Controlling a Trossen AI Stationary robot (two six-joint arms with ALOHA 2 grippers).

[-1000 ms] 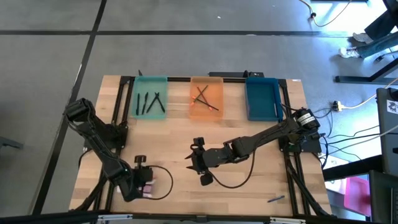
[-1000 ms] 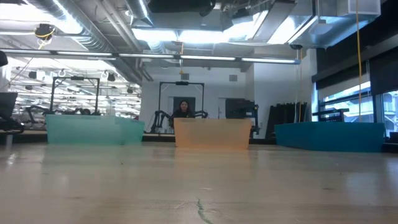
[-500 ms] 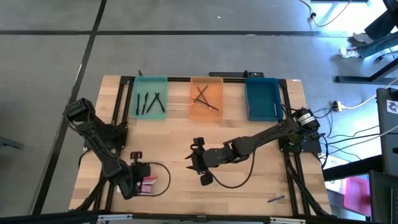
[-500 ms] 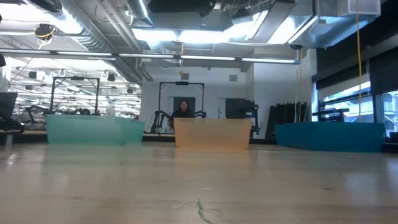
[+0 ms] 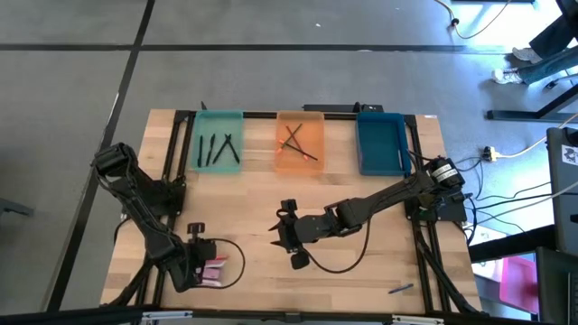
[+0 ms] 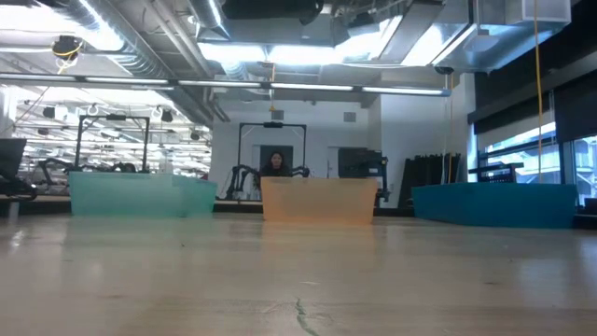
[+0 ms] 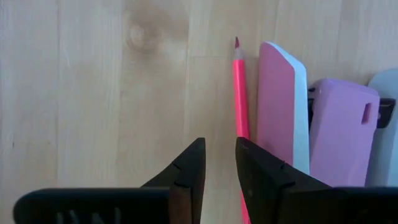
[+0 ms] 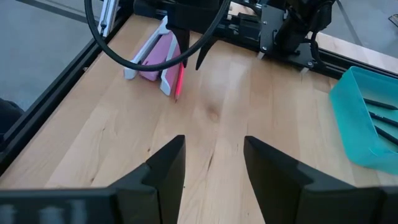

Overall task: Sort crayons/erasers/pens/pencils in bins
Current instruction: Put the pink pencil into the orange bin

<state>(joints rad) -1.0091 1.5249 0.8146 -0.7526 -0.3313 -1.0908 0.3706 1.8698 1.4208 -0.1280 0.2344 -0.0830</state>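
Observation:
My left gripper [image 7: 219, 144] is near the table's near-left corner [image 5: 202, 264], pointing down, its fingers open by a narrow gap over bare wood. A pink pencil [image 7: 239, 81] lies flat and runs under one fingertip. Beside it lie the pink eraser with a white side [image 7: 280, 102] and a lilac block [image 7: 342, 140]. My right gripper [image 8: 213, 140] waits open over the table's middle [image 5: 282, 236]. The teal bin [image 5: 219, 140] holds black pens [image 5: 217, 149]. The orange bin [image 5: 300, 142] holds pencils, and the blue bin [image 5: 380, 143] stands at the far right. My left gripper stands from above with one fingertip [image 7: 249, 155] over the pink pencil's shaft [image 7: 240, 121], and nothing lies between the fingers. Whether that fingertip touches the pencil, I cannot tell.
A white object [image 7: 387, 124] lies beyond the lilac block. A small blue stick [image 5: 402, 289] lies near the near-right edge. A black cable [image 5: 237, 262] loops by the left gripper. The three bins line the far edge, with bare wood between them and the grippers.
My left gripper has shifted a little toward the table's left edge, and more of the pink things shows beside it. The right arm has kept still.

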